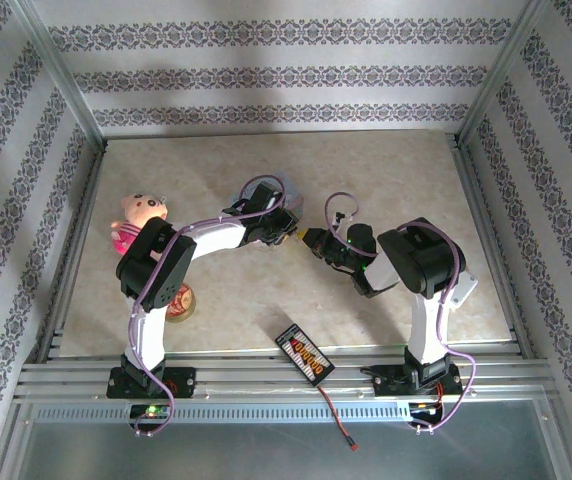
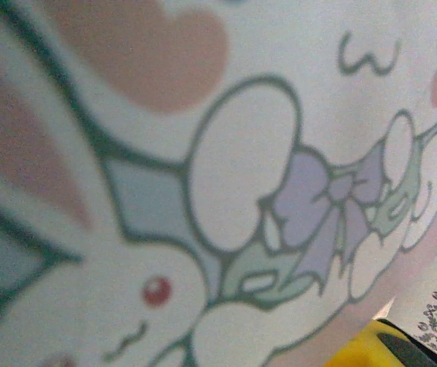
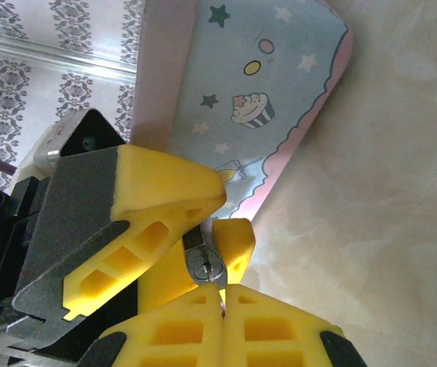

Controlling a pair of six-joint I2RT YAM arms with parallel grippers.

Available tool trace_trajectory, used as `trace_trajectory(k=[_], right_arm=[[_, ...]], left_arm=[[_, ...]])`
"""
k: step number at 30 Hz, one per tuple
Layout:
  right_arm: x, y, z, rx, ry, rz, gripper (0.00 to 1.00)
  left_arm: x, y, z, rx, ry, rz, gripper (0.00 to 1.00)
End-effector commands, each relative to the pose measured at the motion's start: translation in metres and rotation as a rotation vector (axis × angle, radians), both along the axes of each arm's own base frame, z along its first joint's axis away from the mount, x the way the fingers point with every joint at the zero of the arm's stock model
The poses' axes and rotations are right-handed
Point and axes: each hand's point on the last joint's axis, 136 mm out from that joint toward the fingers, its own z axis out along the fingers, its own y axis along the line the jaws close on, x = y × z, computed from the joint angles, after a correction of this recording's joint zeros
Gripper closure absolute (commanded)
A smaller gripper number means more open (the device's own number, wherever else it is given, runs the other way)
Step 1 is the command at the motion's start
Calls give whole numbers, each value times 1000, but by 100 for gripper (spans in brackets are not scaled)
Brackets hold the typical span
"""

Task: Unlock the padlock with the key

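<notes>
In the right wrist view the tiny padlock [image 3: 204,264] shows its silver keyhole face, clamped between the two yellow fingers of my left gripper [image 3: 211,222]. My right gripper [image 3: 222,290] is shut on the key [image 3: 222,304], a thin metal sliver whose tip meets the keyhole. Behind them rises the pale blue tin [image 3: 257,92], printed with stars and a cupcake. From above, the left gripper [image 1: 284,228] and right gripper [image 1: 313,240] meet tip to tip at the table's middle, beside the tin [image 1: 286,205]. The left wrist view is pressed close to the tin's cartoon lid [image 2: 226,153].
A pink plush toy [image 1: 138,222] lies at the left beside the left arm. A small round container [image 1: 181,302] sits near the left arm's base. A black device with an orange label [image 1: 304,355] and its cable lie at the front rail.
</notes>
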Motion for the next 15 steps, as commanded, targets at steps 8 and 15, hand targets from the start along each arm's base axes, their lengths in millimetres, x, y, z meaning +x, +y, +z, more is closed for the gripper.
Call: trace_trajectory(k=[8, 15], right_arm=[[28, 10, 51, 60, -185, 34, 100], [39, 7, 55, 46, -214, 5, 100]], left_arm=[[-80, -42, -34, -106, 330, -209, 96], [-83, -48, -32, -124, 325, -230, 96]])
